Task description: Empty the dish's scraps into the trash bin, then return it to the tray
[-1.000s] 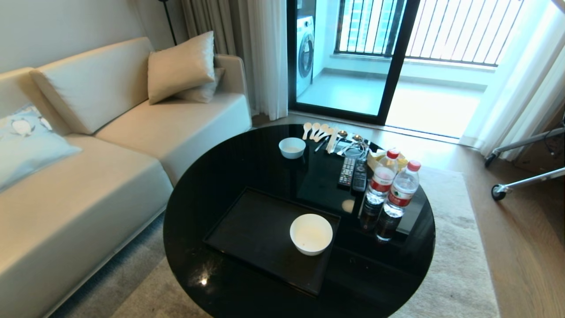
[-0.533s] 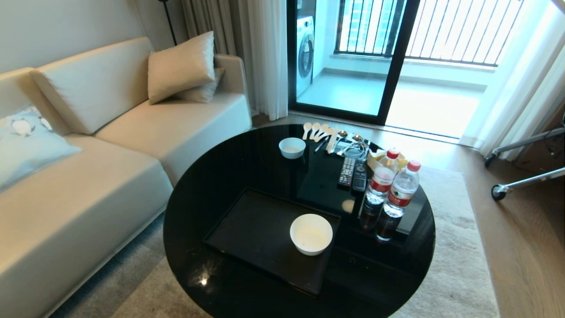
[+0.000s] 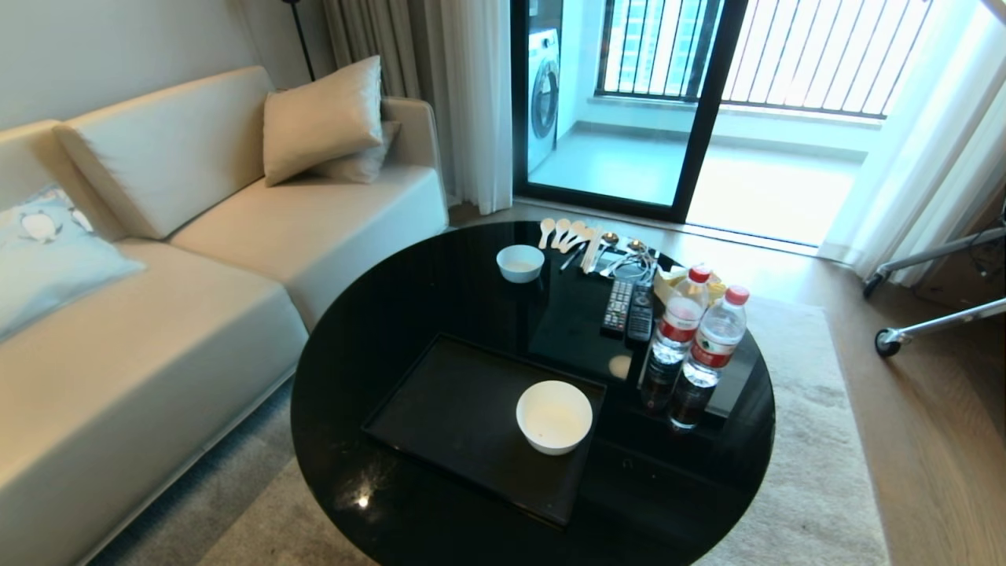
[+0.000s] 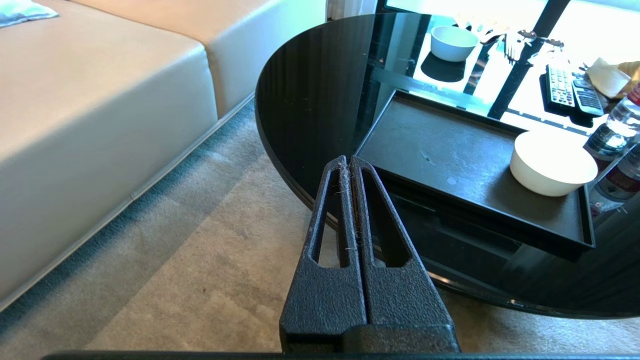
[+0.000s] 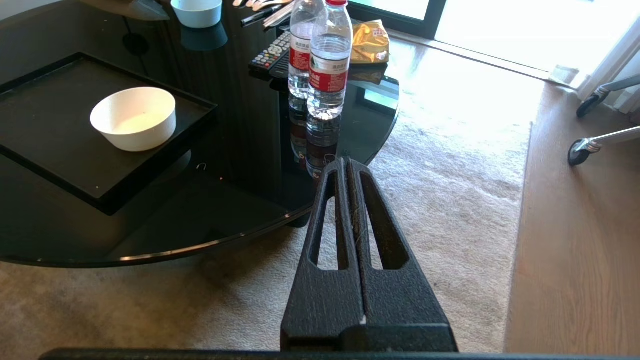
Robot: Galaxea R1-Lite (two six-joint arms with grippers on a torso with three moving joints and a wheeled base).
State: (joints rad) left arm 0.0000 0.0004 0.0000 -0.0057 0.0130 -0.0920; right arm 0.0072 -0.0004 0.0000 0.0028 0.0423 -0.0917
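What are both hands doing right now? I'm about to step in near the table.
Left hand: closed, holding nothing, over the carpet beside the table.
Right hand: closed, holding nothing, over the carpet beside the table.

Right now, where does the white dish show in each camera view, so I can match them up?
Head view: the dish sits at the right end of the tray, low in the centre of the picture.
Left wrist view: the dish is at the right edge, on the tray, beyond the shut left gripper.
Right wrist view: the dish is upper left, on the tray.
Shared landmark: the two water bottles beside the tray.
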